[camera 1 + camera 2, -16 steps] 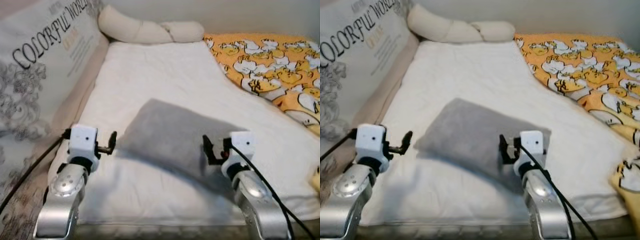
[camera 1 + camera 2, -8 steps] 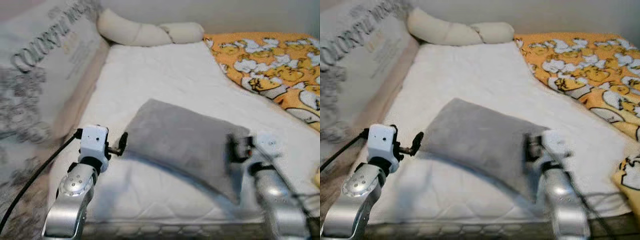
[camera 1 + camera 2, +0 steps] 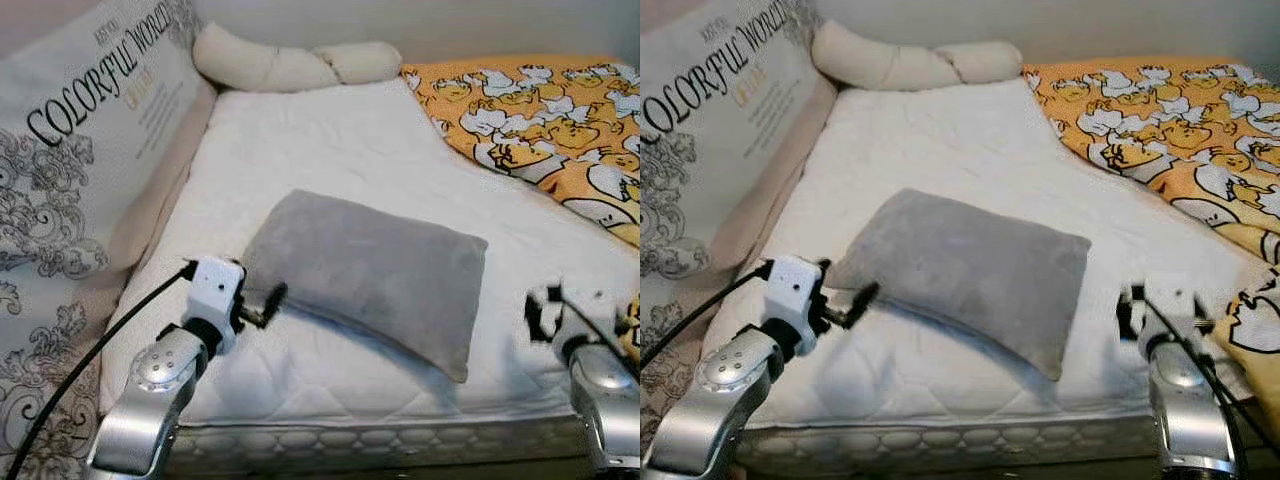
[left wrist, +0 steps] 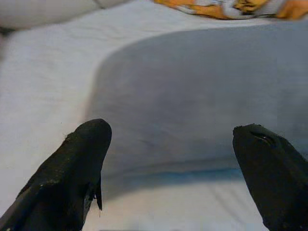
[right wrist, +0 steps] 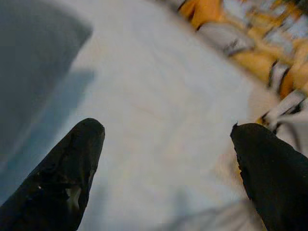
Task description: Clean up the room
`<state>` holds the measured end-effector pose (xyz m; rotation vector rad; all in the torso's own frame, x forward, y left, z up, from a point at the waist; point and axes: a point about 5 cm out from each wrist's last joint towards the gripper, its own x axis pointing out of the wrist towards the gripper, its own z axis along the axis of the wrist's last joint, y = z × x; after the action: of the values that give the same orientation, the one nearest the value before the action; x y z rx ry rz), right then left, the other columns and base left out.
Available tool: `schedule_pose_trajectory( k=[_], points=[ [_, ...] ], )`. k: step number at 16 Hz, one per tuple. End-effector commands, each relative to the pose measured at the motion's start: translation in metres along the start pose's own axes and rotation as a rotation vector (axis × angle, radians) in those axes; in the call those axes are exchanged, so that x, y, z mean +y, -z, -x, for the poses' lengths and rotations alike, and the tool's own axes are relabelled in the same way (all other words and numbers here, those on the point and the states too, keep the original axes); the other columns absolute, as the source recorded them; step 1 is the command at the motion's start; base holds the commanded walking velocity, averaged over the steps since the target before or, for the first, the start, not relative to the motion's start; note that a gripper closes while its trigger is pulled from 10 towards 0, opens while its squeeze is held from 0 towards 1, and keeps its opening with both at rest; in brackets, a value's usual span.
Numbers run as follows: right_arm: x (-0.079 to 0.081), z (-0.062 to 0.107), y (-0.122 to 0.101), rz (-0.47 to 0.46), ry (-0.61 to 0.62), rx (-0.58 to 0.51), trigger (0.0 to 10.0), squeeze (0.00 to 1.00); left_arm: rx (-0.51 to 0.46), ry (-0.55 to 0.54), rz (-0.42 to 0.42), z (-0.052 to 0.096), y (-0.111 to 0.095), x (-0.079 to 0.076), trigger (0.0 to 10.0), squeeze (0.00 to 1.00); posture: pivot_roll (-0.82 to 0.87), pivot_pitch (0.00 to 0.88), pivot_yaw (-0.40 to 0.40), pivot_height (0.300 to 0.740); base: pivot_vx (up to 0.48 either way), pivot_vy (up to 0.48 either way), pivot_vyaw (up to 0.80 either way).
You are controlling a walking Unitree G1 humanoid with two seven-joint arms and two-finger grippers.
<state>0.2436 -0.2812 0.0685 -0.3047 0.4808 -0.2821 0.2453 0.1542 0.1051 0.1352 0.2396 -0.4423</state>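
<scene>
a grey pillow (image 3: 370, 272) lies flat in the middle of the white mattress (image 3: 330, 150). the left gripper (image 3: 268, 300) is held just beside its near-left corner, fingers spread wide and empty. the right gripper (image 5: 166, 159), likewise wide open and empty, is held well apart, near the duck-print blanket (image 3: 540, 110). a one-sided pinch could make the soft pillow sag or slip.

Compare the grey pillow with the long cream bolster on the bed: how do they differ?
The grey pillow is flat and rectangular; the cream bolster is a long twisted roll. The pillow lies mid-mattress near the left gripper; the bolster lies along the far edge by the wall. Both rest on the white mattress.
</scene>
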Motion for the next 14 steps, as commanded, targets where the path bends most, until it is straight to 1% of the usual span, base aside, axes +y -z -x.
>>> schedule_pose_trajectory(
  k=[1, 2, 4, 5, 6, 7, 8, 9, 11, 12, 13, 14],
  points=[
    [0.017, -0.004, 0.004, 0.032, -0.107, 0.039, 10.0, 0.0, 0.008, 0.059, 0.014, 0.002, -0.002, 0.001, 10.0, 0.0, -0.04, 0.0, 0.032, 0.74, 0.0, 0.0, 0.0],
    [0.03, -0.006, 0.007, 0.05, -0.181, 0.061, 10.0, 0.0, 0.019, 0.104, 0.006, 0.002, -0.002, 0.001, 10.0, 0.0, -0.04, 0.0, 0.033, 0.74, 0.0, 0.0, 0.0],
    [0.058, -0.005, 0.0, 0.04, -0.313, 0.059, 10.0, 0.0, 0.05, 0.152, -0.011, 0.0, -0.002, 0.003, 10.0, 0.0, -0.03, 0.0, 0.029, 0.74, 0.0, 0.0, 0.0],
    [0.058, -0.005, 0.0, 0.04, -0.313, 0.059, 10.0, 0.0, 0.05, 0.152, -0.011, 0.0, -0.002, 0.003, 10.0, 0.0, -0.03, 0.0, 0.029, 0.74, 0.0, 0.0, 0.0],
    [0.064, -0.004, -0.002, 0.039, -0.346, 0.055, 10.0, 0.0, 0.058, 0.163, -0.01, -0.001, -0.002, 0.003, 10.0, 0.0, -0.03, 0.0, 0.029, 0.74, 0.0, 0.0, 0.0],
    [0.095, 0.008, -0.022, 0.044, -0.518, 0.016, 10.0, 0.0, 0.121, 0.153, -0.02, -0.006, 0.004, 0.008, 10.0, 0.0, -0.03, 0.0, 0.026, 0.74, 0.0, 0.0, 0.0],
    [0.109, 0.017, -0.032, 0.07, -0.597, 0.002, 10.0, 0.0, 0.144, 0.119, -0.033, -0.01, 0.007, 0.013, 10.0, 0.0, -0.03, 0.0, 0.022, 0.74, 0.0, 0.0, 0.0],
    [0.115, 0.024, -0.038, 0.081, -0.646, 0.001, 10.0, 0.0, 0.155, 0.089, -0.032, -0.012, 0.008, 0.016, 10.0, 0.0, -0.03, 0.0, 0.024, 0.74, 0.0, 0.0, 0.0],
    [0.132, 0.053, -0.057, 0.094, -0.839, -0.026, 10.0, 0.0, 0.168, 0.003, -0.023, -0.017, 0.008, 0.028, 10.0, 0.0, -0.03, 0.0, 0.022, 0.74, 0.0, 0.0, 0.0],
    [0.137, 0.068, -0.067, 0.069, -0.948, -0.047, 10.0, 0.0, 0.161, -0.04, -0.014, -0.018, 0.005, 0.035, 10.0, 0.0, -0.04, 0.0, 0.026, 0.74, 0.0, 0.0, 0.0],
    [0.139, 0.081, -0.076, 0.06, -1.06, -0.078, 10.0, 0.0, 0.154, -0.071, -0.003, -0.018, 0.003, 0.041, 10.0, 0.0, -0.04, 0.0, 0.026, 0.74, 0.0, 0.0, 0.0],
    [0.136, 0.092, -0.083, 0.063, -1.145, -0.097, 10.0, 0.0, 0.154, -0.086, -0.002, -0.017, 0.002, 0.046, 10.0, 0.0, -0.04, 0.0, 0.039, 0.74, 0.0, 0.0, 0.0]
  ],
)
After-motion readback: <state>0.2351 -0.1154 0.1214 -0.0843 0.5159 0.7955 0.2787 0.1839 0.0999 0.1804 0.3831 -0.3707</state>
